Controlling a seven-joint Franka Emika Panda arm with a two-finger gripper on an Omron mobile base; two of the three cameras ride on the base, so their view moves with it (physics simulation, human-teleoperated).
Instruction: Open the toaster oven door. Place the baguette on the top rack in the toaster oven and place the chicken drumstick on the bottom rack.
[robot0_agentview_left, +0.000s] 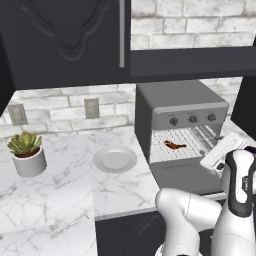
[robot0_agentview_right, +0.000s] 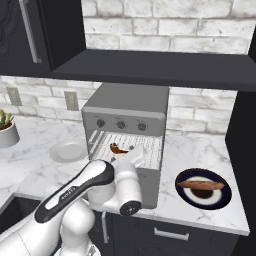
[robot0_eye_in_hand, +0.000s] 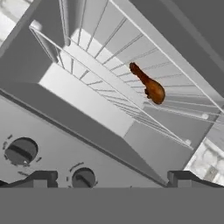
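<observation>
Toaster oven (robot0_agentview_right: 125, 112) standing on the marble counter (robot0_agentview_left: 60, 180), matte grey, 3 dark knobs across its lighter strip. Toaster oven door (robot0_agentview_left: 187, 175) already dropped flat toward the robot, wire racks exposed.

White arm reaching in front of the open cavity. Gripper (robot0_eye_in_hand: 112, 179) held just outside the mouth, angled into the oven; 2 dark tips well apart at the bottom of the hand view with nothing between them, so released and empty.

Dark plate (robot0_agentview_right: 203, 187) on the counter right of the oven, well apart from the gripper. Pale empty plate (robot0_agentview_left: 115, 159) on the left.

Baguette (robot0_agentview_right: 201, 185) lying across that dark plate, not yet moved; likely stiff, light and crusty, so little risk of crushing. Best taken across its narrow width near the middle (an end grip would probably let it tip), then slid lengthwise onto the top rack.

Chicken drumstick (robot0_eye_in_hand: 148, 84) already resting on a rack inside the oven; which rack, hard to tell. Probably greasy, firmer at the thick end.
</observation>
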